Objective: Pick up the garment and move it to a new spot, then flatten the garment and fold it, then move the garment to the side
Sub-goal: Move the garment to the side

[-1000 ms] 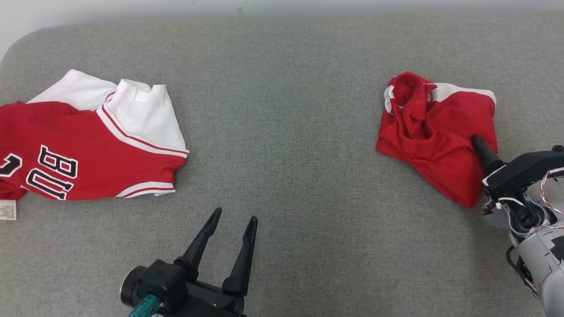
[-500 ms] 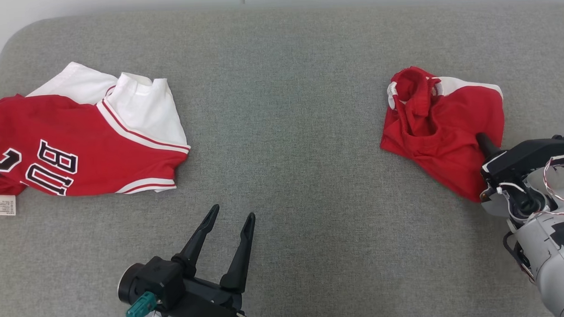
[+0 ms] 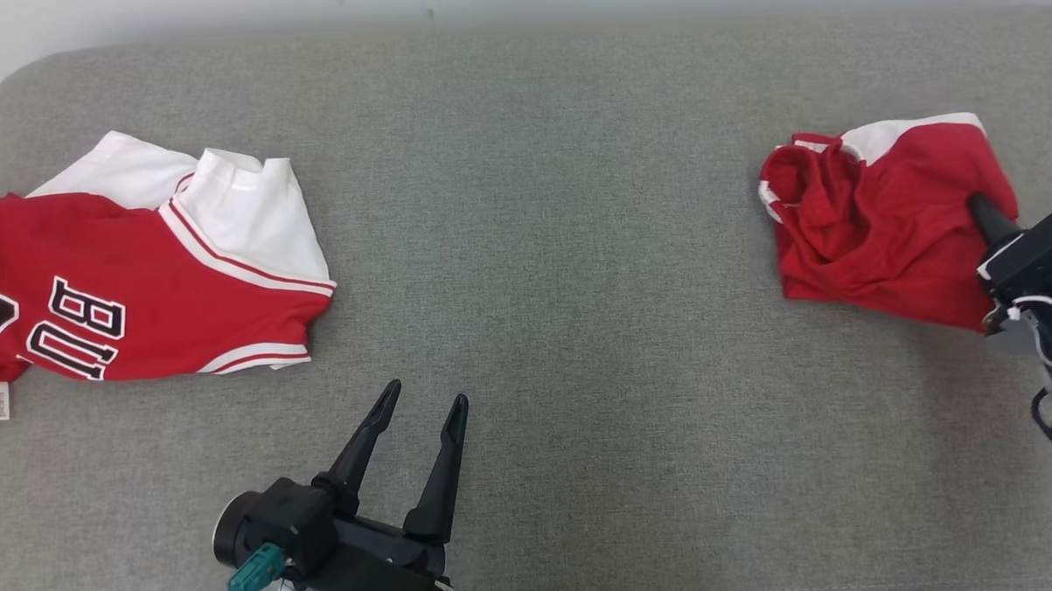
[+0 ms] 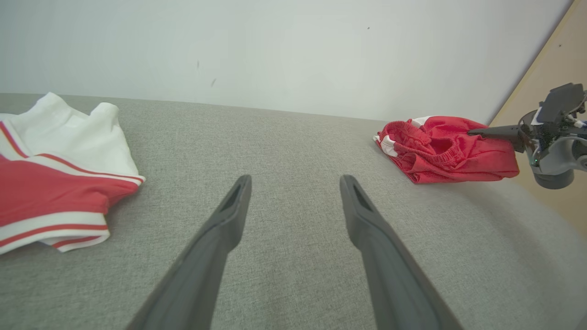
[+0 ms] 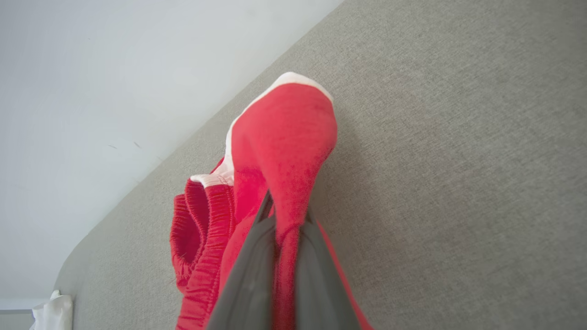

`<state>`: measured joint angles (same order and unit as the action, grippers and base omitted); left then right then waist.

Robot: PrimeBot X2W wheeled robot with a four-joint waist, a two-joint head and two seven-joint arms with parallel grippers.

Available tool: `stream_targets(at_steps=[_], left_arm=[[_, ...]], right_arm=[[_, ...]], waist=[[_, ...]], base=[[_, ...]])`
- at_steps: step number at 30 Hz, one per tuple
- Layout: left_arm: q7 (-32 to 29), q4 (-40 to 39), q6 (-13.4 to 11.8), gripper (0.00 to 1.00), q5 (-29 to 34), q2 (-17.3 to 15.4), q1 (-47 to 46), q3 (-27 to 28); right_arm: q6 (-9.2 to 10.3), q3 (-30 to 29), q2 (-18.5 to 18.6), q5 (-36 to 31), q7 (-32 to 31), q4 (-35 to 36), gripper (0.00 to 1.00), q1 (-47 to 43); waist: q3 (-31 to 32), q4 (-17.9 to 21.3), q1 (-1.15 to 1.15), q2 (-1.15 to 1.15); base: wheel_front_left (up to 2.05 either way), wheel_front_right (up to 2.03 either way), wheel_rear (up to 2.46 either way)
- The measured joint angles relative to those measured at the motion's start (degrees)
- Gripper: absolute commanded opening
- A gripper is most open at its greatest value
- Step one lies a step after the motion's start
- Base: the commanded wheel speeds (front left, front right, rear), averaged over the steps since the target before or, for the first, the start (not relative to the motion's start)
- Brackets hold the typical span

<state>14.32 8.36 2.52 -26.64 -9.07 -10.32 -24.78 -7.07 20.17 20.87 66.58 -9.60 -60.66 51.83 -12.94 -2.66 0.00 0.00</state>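
- Head view: a jersey (image 3: 141, 291) is laid at 9 o'clock on the cushion (image 3: 531, 199), seemingly set aside.
- At 7 o'clock the left end effector (image 3: 427, 393) is held parted, empty.
- At 3 o'clock the red shorts (image 3: 882, 222) are pinched by the right end effector (image 3: 981, 208), presumably for relocation.
- The clamped fold is made plain in the right wrist view.

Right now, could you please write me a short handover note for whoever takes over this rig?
The left gripper is open and empty, low over the grey cushion near its front edge.
The right gripper is shut on the red shorts, pinching a fold at their right side.
The shorts lie bunched at the cushion's right end; a red and white jersey lies at the left end, apart.
Done: grasp. Left: carry to a new spot, flatten, fold, set aside.
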Motion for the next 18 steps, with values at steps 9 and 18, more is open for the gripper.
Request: stream_targets(at_steps=[9,18], left_arm=[[0.0,-1.6,0.0,1.00,0.1,-0.7,0.2,0.2],[0.0,-3.6,0.0,1.00,1.6,-2.0,-0.1,0.3]], right_arm=[[0.00,3.4,5.1,-3.7,-2.0,3.5,0.00,3.4],[-0.01,5.0,11.7,-7.0,-1.9,6.6,0.00,7.8]], waist=[[-1.6,1.4,0.00,0.00],[-5.7,2.3,0.01,0.00]], base=[[0.00,0.00,0.00],[0.00,0.00,0.00]])
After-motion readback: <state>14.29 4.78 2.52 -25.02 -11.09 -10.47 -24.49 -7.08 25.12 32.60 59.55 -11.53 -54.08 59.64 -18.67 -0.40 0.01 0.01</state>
